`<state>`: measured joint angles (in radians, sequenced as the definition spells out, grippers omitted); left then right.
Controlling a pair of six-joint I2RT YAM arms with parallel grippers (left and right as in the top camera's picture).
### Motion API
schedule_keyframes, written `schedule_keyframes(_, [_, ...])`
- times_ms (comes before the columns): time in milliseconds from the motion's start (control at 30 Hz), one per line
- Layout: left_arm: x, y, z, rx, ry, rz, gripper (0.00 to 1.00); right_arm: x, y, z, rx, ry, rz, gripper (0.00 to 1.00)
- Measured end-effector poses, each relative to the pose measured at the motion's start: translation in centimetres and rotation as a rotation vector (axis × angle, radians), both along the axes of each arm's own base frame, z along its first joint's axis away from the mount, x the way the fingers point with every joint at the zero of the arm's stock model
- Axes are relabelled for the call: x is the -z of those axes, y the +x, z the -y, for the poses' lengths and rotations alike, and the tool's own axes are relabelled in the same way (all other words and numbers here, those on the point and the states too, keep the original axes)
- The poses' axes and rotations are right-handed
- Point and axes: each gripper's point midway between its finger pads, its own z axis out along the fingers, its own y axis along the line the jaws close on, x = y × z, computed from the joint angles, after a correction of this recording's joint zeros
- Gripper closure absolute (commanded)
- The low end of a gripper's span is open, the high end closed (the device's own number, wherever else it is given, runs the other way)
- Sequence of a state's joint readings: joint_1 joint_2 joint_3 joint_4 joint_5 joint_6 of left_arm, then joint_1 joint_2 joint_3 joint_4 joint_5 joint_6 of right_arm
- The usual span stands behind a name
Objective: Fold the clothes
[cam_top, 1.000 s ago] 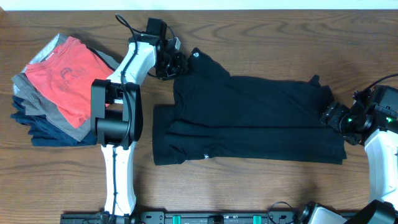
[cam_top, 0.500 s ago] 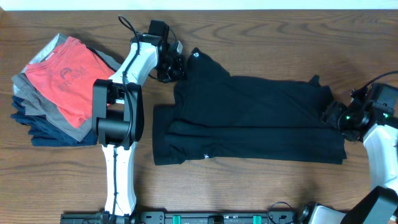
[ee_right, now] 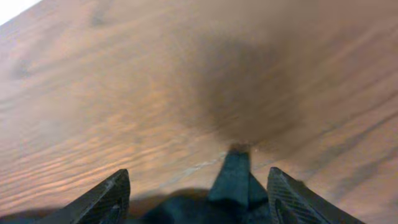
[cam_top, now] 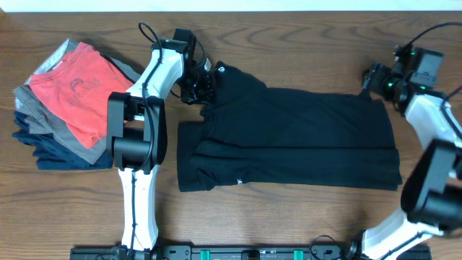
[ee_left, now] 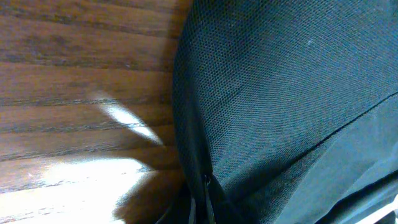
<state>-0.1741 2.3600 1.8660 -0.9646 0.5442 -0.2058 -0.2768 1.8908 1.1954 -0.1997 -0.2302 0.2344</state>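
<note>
A black garment (cam_top: 296,137) lies spread across the middle of the table, partly folded lengthwise. My left gripper (cam_top: 204,81) is at its far left corner, shut on the black fabric (ee_left: 261,93); the fingers meet on a pinched fold at the bottom of the left wrist view (ee_left: 205,202). My right gripper (cam_top: 377,79) is at the far right corner, open. A pointed tip of the garment (ee_right: 235,177) lies between its two fingers (ee_right: 199,193).
A stack of folded clothes (cam_top: 68,101), with a red shirt on top, sits at the left of the table. The wooden table (cam_top: 303,217) shows in front of the garment.
My right arm swung from the near right edge of the garment up to its far right corner. My left gripper stayed at the far left corner.
</note>
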Motion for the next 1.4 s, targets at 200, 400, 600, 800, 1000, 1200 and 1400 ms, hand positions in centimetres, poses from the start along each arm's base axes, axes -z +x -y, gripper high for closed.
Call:
schedule_keyframes(200, [0.0,0.0,0.0,0.000,0.001,-0.001,0.94,5.6,-0.5,0.4,0.056,0.035,-0.106,0.34])
schedule_keyframes(400, [0.0,-0.1,0.0,0.000,0.003,-0.004,0.94,5.7,-0.3,0.6,0.074,0.036,-0.101,0.51])
schedule_keyframes(600, [0.0,-0.1,-0.1,0.000,0.006,-0.006,0.94,6.1,-0.7,0.6,0.084,0.042,-0.125,0.90])
schedule_keyframes(800, [0.0,0.2,-0.1,0.000,0.004,0.008,0.94,6.4,-1.0,0.5,0.090,0.049,-0.140,0.99])
schedule_keyframes(1000, [-0.5,0.4,-0.4,-0.009,0.002,0.019,0.94,5.8,-1.8,1.5,0.116,0.055,-0.153,0.99])
schedule_keyframes(1200, [-5.4,1.1,-1.3,-0.030,-0.011,0.110,0.94,-1.4,-3.0,4.2,0.186,0.033,-0.059,0.99])
schedule_keyframes(1400, [-10.5,-1.6,-1.7,-0.028,-0.011,0.101,0.94,-6.1,-7.0,3.7,0.210,0.024,-0.112,0.99])
